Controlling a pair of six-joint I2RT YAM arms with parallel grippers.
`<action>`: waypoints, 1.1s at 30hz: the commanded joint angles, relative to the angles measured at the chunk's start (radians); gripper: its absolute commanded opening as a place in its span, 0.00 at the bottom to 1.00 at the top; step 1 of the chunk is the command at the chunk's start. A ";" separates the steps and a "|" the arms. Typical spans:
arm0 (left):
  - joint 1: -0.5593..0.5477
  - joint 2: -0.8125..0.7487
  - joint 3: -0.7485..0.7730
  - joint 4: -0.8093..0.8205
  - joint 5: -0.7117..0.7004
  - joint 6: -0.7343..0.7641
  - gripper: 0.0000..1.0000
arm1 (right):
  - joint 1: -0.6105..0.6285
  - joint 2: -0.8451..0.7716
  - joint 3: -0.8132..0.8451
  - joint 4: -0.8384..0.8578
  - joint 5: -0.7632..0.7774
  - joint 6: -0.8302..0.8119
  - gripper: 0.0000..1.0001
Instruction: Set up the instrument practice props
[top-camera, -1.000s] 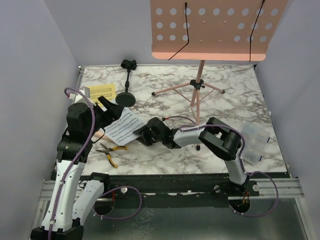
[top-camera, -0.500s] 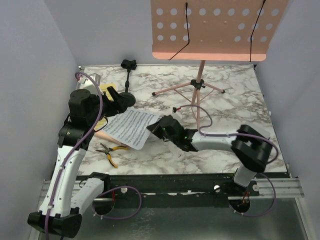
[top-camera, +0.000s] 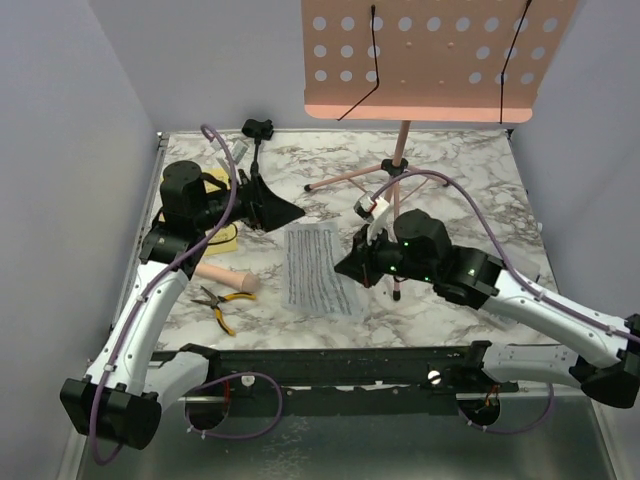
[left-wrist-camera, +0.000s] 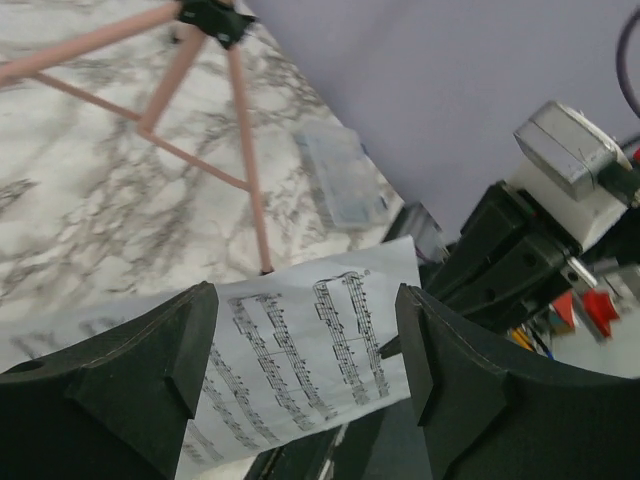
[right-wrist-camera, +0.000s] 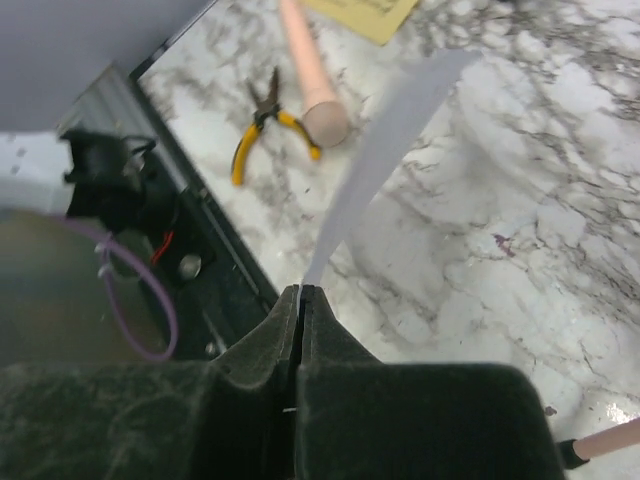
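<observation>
The white printed sheet-music page now hangs lifted, newly pinched by the black right gripper, uncovering the beige toy microphone.

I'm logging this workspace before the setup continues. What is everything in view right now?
Music stand: one, pink, upright, far side.
Music page: one, white, centre, pinched by the right gripper.
Yellow page: one, yellow, far left, partly hidden.
Toy microphone: one, beige, lying near left.
Mic stand: one, black, far left.
Pliers: one, yellow-handled, beside the toy microphone.
Plastic box: one, clear, past the music stand's legs.
Table: one, marbled white.
Left gripper: one, black, open, empty.
Right gripper: one, black, shut on the music page.
</observation>
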 joint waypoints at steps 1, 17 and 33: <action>-0.085 -0.049 -0.010 0.112 0.286 0.084 0.79 | 0.004 -0.069 0.080 -0.322 -0.338 -0.187 0.00; -0.366 0.088 -0.065 0.120 0.591 0.145 0.72 | 0.004 -0.108 0.127 -0.302 -0.428 -0.249 0.00; -0.369 -0.072 0.020 -0.016 0.144 0.217 0.00 | 0.003 -0.152 0.031 -0.081 -0.151 -0.100 0.75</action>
